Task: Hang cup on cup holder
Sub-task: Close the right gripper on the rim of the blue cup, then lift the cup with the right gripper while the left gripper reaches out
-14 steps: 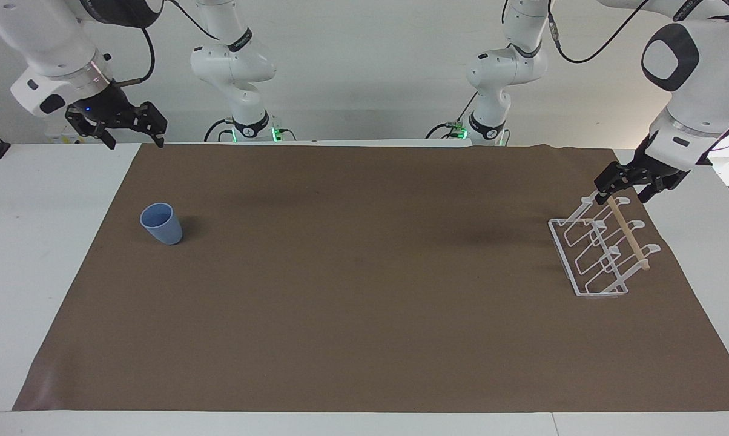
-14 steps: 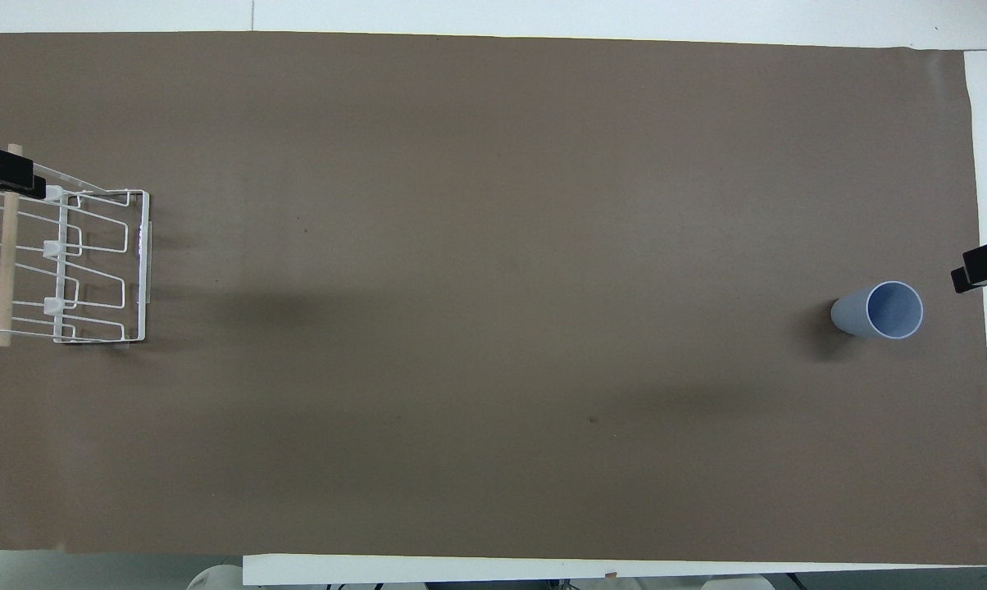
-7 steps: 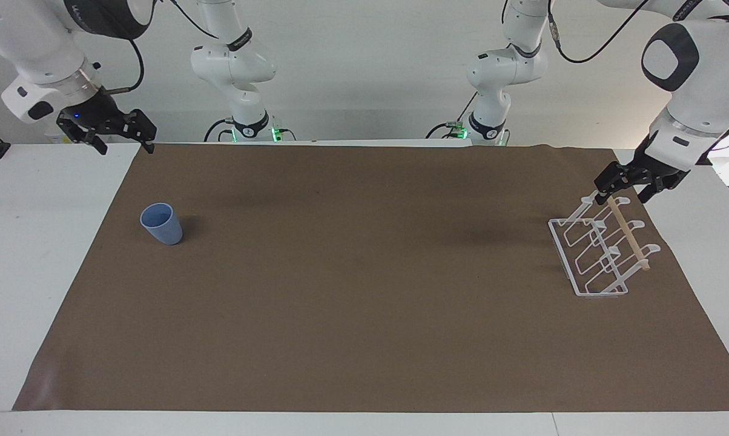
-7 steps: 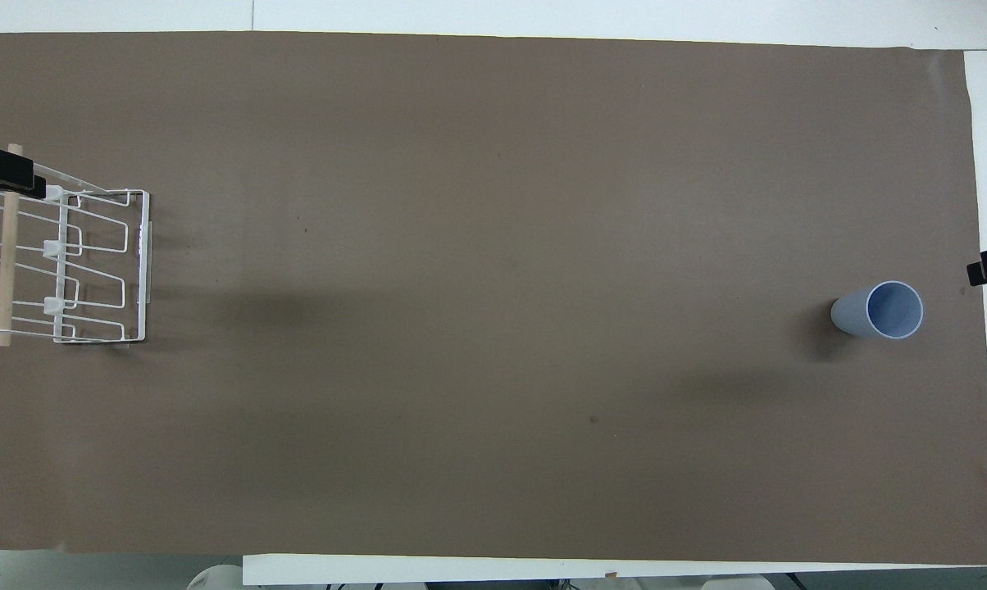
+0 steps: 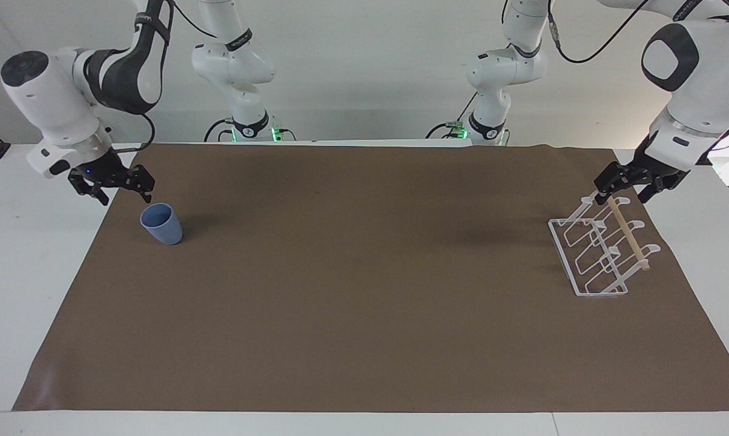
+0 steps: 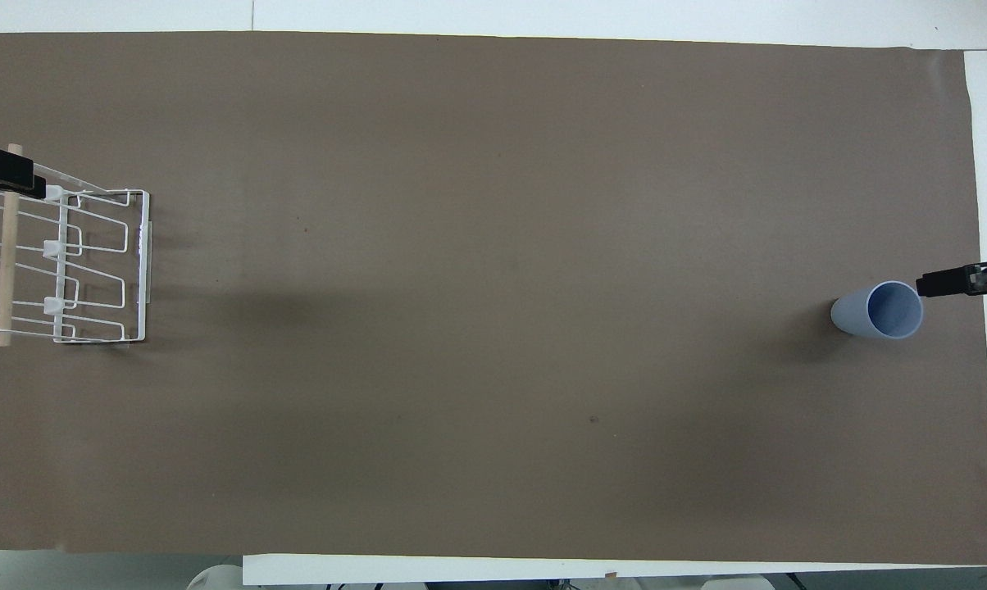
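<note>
Reaching toward the cup (image 5: 161, 223), the right tool (image 5: 117, 189) hangs beside its rim with fingers spread, apart from it. The cup stands upright on the brown mat at the right arm's end of the desk (image 5: 13, 254). The cup holder (image 5: 600, 248) sits at the left arm's end, well apart, where the left tool (image 5: 626, 183) hangs open above its wooden rod (image 5: 628, 233). Approach seems underway; next, the spread fingers likely must straddle the cup wall and close.
</note>
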